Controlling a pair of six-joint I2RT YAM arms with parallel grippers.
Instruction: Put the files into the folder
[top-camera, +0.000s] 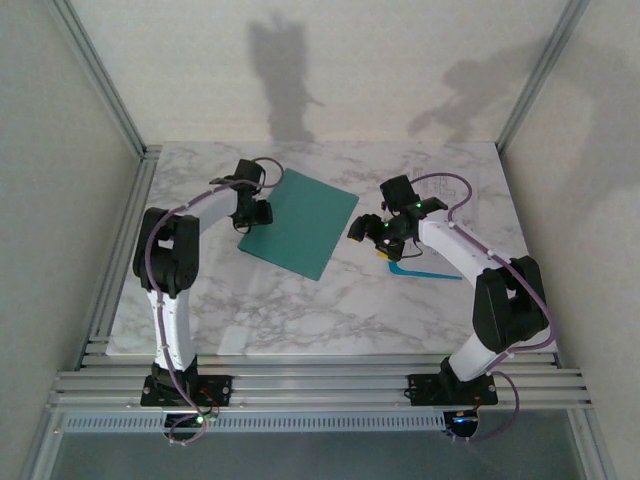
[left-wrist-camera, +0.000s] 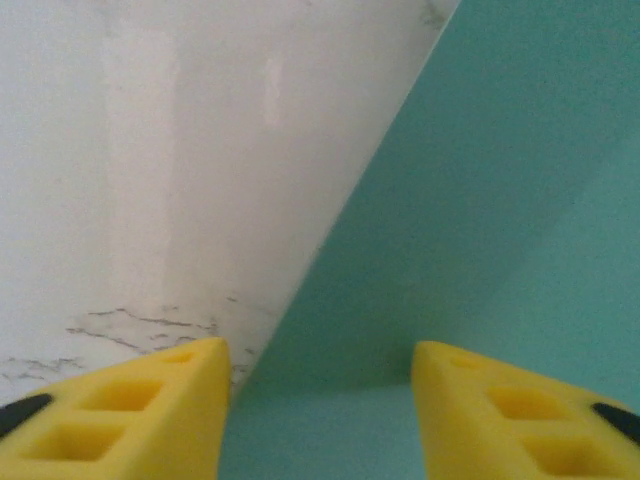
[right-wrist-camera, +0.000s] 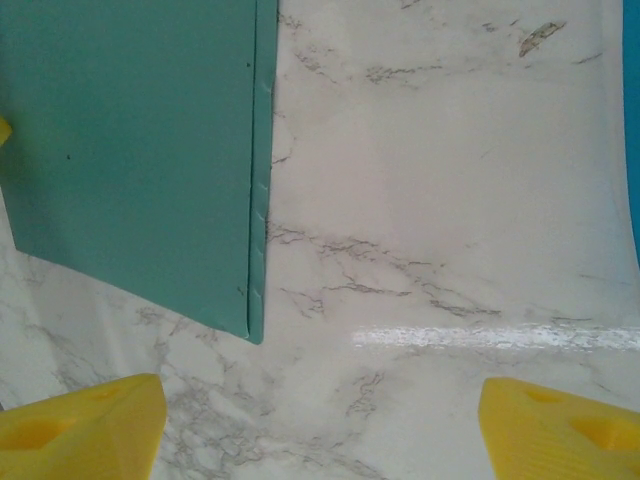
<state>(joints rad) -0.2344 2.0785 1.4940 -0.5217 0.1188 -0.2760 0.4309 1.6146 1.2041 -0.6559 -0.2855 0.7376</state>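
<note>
- Teal-green card forms the folder (top-camera: 300, 222), which lies closed and flat on the marble table (top-camera: 300, 310), left of centre and toward the far side.
- Folder orientation: turned at an angle to the table edges, with one corner pointing to the near side.
- Left pincer (top-camera: 257, 213) sits at the folder's left edge, low over the table.
- In the left wrist view, the yellow fingers (left-wrist-camera: 120, 420) of the left pincer (left-wrist-camera: 320, 400) stand apart across that edge. One finger is over bare marble (left-wrist-camera: 150, 150) and the other is over the folder cover (left-wrist-camera: 500, 200).
- Left pincer state: jaws parted, with nothing clamped between them.
- Right pincer (top-camera: 368, 232) hangs just right of the folder, apart from it.
- In the right wrist view, the right pincer (right-wrist-camera: 320, 420) has its jaws spread wide over bare marble (right-wrist-camera: 420, 200), with nothing between them.
- The same view shows the folder (right-wrist-camera: 130, 150) at upper left, with small notches along its right-hand edge.
- A blue angled strip (top-camera: 420, 272) lies on the table on the right side, beside the right arm and well apart from the folder.
</note>
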